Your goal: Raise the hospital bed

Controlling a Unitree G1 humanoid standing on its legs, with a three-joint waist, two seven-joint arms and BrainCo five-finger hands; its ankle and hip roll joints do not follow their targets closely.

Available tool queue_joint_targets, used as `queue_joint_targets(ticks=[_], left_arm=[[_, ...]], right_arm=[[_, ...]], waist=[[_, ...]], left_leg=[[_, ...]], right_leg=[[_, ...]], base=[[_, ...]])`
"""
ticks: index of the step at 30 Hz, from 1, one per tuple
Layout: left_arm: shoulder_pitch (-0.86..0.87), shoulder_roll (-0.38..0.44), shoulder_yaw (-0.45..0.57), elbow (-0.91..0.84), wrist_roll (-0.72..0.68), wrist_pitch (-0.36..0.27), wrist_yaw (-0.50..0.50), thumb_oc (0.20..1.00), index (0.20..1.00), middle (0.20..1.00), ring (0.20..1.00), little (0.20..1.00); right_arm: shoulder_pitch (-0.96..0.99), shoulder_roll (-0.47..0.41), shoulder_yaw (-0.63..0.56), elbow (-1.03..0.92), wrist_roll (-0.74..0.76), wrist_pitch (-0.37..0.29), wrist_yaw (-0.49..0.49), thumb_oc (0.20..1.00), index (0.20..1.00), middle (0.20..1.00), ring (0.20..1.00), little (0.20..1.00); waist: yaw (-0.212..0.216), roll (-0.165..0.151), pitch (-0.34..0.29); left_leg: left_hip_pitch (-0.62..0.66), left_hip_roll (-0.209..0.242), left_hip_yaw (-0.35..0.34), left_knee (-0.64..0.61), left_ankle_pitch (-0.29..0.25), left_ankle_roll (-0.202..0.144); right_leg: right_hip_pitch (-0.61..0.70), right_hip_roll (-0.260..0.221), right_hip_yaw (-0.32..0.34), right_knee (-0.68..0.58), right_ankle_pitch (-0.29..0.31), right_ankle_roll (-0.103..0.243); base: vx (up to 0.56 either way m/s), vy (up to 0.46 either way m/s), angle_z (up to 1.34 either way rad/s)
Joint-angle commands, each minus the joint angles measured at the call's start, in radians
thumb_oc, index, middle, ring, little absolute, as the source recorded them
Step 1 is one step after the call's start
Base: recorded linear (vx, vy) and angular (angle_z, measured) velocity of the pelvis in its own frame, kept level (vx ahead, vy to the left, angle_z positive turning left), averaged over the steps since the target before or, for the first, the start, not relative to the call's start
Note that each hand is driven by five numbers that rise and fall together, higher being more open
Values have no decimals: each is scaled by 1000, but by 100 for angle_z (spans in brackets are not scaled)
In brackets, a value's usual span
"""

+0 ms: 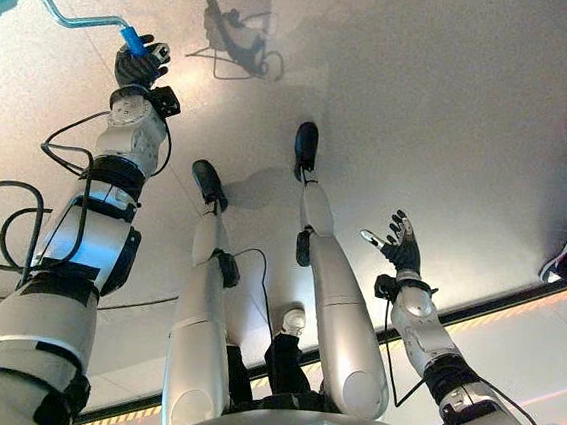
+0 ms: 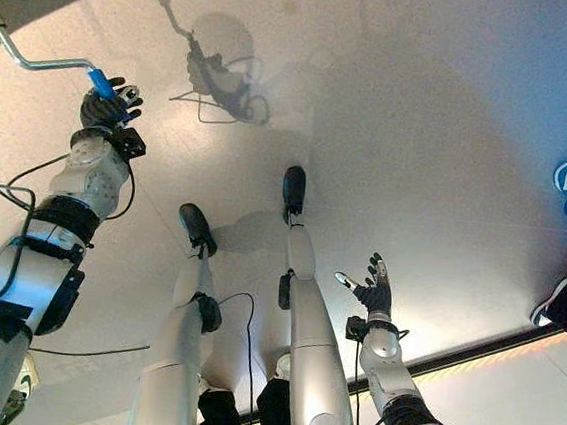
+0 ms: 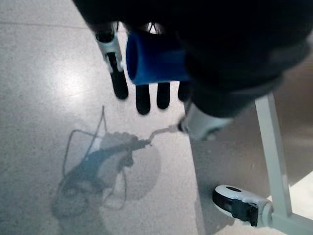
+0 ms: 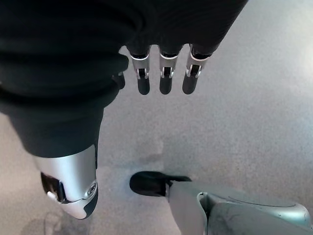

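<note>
Left eye view: my left hand (image 1: 140, 62) reaches far forward, fingers closing round the blue grip (image 1: 132, 39) of the bed's crank handle (image 1: 52, 4). My right hand (image 1: 399, 245) hangs over the floor (image 1: 394, 103), fingers spread and released.

Left wrist view: blue grip end-on between my half-open fingers and thumb; bed frame leg (image 3: 274, 156) and caster (image 3: 242, 204) close by.

Right wrist view: fingers (image 4: 165, 78) straight, holding nothing.
</note>
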Motion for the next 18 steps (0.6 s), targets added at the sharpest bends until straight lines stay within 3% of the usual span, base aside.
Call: queue_joint_targets(ticks=[1,18], left_arm=[[-66,37,-13,28,24,-37,0,200,200,200,200,200],[-88,28,-31,27,51,-50,-10,200,200,200,200,200]], right_arm=[[82,-22,-2,-33,18,-27,-10,1000,1000,1000,1000,1000],[79,-24,28,-5,11,-22,12,1000,1000,1000,1000,1000]], waist=[[20,-26,9],[13,-23,9]], left_leg=[[-4,14,-46,-25,-18,3],[43,15,-32,-25,-25,0]], right_leg=[[33,-21,-2,5,-45,166],[64,-15,4,15,-48,165]], base=[[-8,-13,5],[-1,-1,0]])
